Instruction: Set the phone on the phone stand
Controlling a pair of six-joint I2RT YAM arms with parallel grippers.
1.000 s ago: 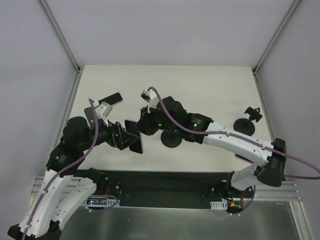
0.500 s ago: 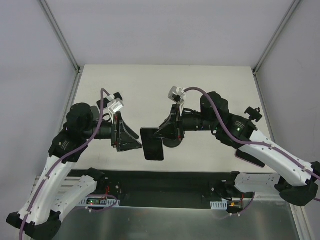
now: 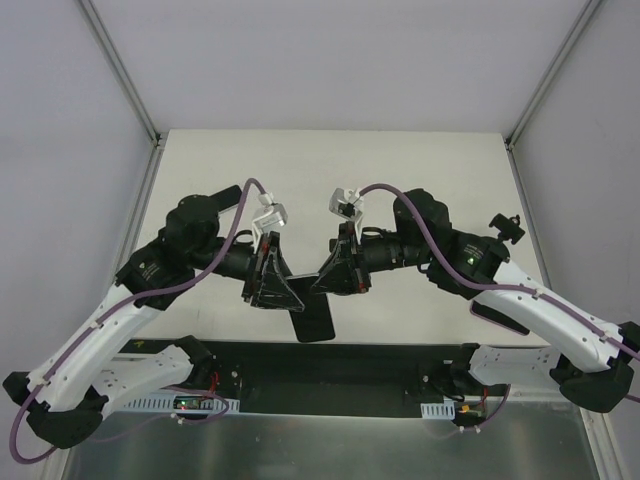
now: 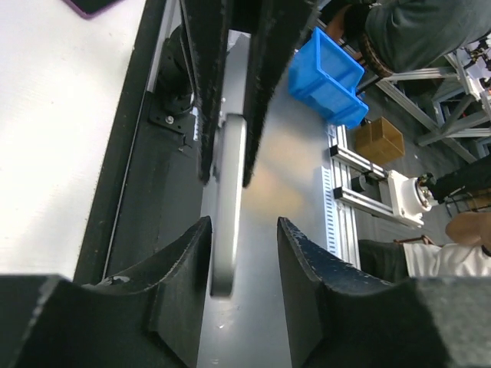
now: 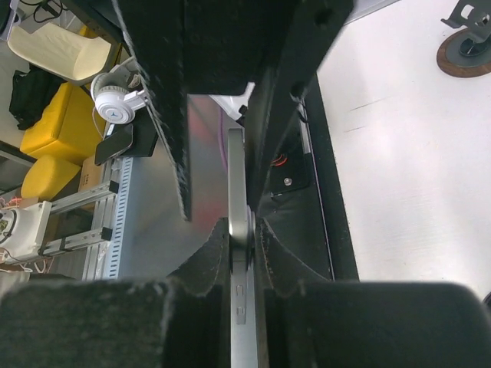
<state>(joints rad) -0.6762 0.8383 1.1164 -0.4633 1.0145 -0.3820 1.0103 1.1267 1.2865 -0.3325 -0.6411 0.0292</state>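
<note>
I have both arms meeting above the near edge of the table [image 3: 420, 170], fingertips pointed at each other. The right gripper [image 3: 330, 280] is pinched narrow on the phone [image 3: 314, 322]. In its wrist view the two pads press flat on either face of the phone [image 5: 237, 176], which runs edge-on straight out from between the right gripper [image 5: 239, 228] fingers.

The left gripper [image 3: 285, 290] comes in from the opposite side with its jaws partly open, straddling the same phone. From the left wrist view I see the phone [image 4: 228, 176] edge-on inside the left gripper [image 4: 244, 224]. It sits close to one finger, with a clear gap to the other, so this one is not clamping. Part of the phone's black slab sticks out below both sets of fingers in the top view.

The phone stand [image 3: 507, 228] stands on the table, well away from both grippers, beyond the right arm's outer side. Another stand shows in the corner of the right wrist view.
</note>
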